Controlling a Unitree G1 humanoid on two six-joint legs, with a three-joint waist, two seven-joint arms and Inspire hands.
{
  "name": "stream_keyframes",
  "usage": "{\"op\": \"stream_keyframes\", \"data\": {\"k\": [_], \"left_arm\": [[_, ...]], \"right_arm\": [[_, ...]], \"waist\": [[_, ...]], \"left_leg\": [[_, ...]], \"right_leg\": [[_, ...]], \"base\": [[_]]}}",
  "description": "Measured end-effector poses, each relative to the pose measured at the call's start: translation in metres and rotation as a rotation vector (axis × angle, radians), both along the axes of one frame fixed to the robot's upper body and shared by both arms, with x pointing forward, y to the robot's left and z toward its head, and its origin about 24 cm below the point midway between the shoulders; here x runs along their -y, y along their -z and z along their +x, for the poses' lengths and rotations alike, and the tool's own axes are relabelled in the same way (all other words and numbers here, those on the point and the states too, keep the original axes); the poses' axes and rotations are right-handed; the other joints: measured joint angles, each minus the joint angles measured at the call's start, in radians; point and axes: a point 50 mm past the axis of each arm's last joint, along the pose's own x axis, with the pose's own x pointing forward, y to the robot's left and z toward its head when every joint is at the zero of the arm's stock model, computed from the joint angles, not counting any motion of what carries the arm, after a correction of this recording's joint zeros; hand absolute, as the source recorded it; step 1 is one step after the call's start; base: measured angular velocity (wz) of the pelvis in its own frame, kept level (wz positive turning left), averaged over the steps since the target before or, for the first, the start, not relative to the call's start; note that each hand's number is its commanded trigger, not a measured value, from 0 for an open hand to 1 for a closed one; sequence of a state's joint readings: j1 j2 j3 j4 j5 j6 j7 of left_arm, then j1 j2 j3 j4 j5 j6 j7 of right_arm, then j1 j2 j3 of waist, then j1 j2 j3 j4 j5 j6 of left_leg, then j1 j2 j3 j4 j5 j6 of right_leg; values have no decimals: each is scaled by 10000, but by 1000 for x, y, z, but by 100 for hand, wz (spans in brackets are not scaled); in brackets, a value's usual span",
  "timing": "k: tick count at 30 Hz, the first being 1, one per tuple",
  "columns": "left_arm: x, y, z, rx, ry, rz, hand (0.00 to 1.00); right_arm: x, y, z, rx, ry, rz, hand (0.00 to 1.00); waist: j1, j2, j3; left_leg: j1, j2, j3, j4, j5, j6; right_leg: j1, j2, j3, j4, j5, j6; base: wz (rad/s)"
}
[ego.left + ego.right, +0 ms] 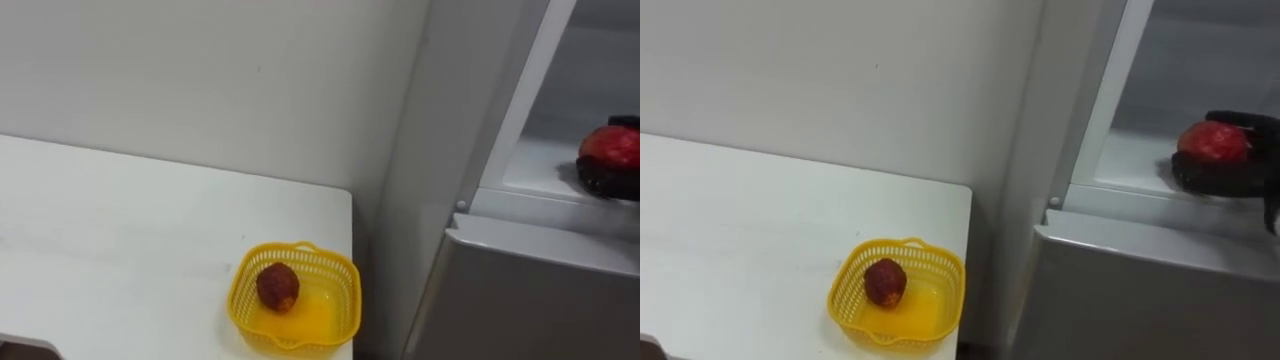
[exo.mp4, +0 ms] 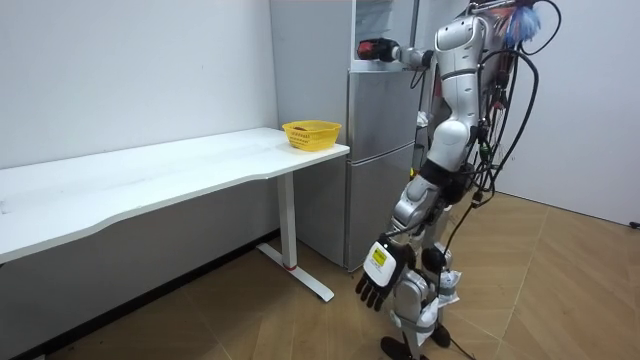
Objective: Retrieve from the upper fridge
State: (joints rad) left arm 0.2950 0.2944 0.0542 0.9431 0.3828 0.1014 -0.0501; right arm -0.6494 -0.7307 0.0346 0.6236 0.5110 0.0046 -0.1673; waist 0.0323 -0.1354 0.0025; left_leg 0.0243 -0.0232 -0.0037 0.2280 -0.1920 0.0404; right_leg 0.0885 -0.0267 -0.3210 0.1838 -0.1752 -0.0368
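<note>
A red round fruit (image 1: 1212,142) sits in my right hand (image 1: 1225,180), just above the white shelf (image 1: 1130,160) of the open upper fridge compartment. The hand's dark fingers curl under and around the fruit. In the room view I stand facing the grey fridge (image 2: 380,150), with the right arm stretched out at shoulder height into its top part, where the right hand (image 2: 377,48) holds the fruit. My left hand (image 2: 380,275) hangs low beside my leg, fingers relaxed and empty.
A yellow plastic basket (image 1: 240,290) with one dark red fruit (image 1: 277,287) stands near the corner of the white table (image 1: 120,230), left of the fridge. The fridge's shut grey lower door (image 1: 520,300) is below the shelf. A white wall runs behind the table.
</note>
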Motion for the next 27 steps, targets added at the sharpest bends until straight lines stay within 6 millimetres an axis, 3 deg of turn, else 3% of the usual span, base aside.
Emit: {"op": "stream_keyframes", "data": {"k": [5,9,12,16,20,27], "left_arm": [[3,1,8,222,28,0,0],[3,1,9,281,9,101,0],[7,2,8,299,-54,90,0],[14,6,5,210,-179,-51,0],[16,6,6,406,-92,-99,0],[20,9,6,402,-85,-254,0]], "right_arm": [[-25,0,-15,707,-750,-728,100],[-37,2,-24,1119,-1034,-588,100],[-45,0,-40,1779,-1151,-375,100],[-62,2,-64,2561,-1377,-269,100],[-76,7,-81,3034,-1543,187,100],[-94,-1,-99,3680,-1827,-1172,100]], "waist": [[14,272,-100],[-35,368,-90],[-100,541,-152],[-210,769,-52],[-339,814,-42],[-418,872,-53]], "left_leg": [[51,8,167,-115,-10,14],[64,31,257,-123,-11,14],[137,32,305,-162,-17,24],[401,33,468,-291,-14,25],[455,79,585,-344,-16,20],[495,107,867,-447,-13,17]], "right_leg": [[-20,6,193,22,0,1],[-37,11,240,34,5,-2],[-18,13,351,13,7,-3],[148,34,523,-43,-4,10],[139,105,749,-136,1,10],[26,152,1027,-106,8,11]], "base": [[-8],[-6],[-7],[-10],[-12],[-11]]}}
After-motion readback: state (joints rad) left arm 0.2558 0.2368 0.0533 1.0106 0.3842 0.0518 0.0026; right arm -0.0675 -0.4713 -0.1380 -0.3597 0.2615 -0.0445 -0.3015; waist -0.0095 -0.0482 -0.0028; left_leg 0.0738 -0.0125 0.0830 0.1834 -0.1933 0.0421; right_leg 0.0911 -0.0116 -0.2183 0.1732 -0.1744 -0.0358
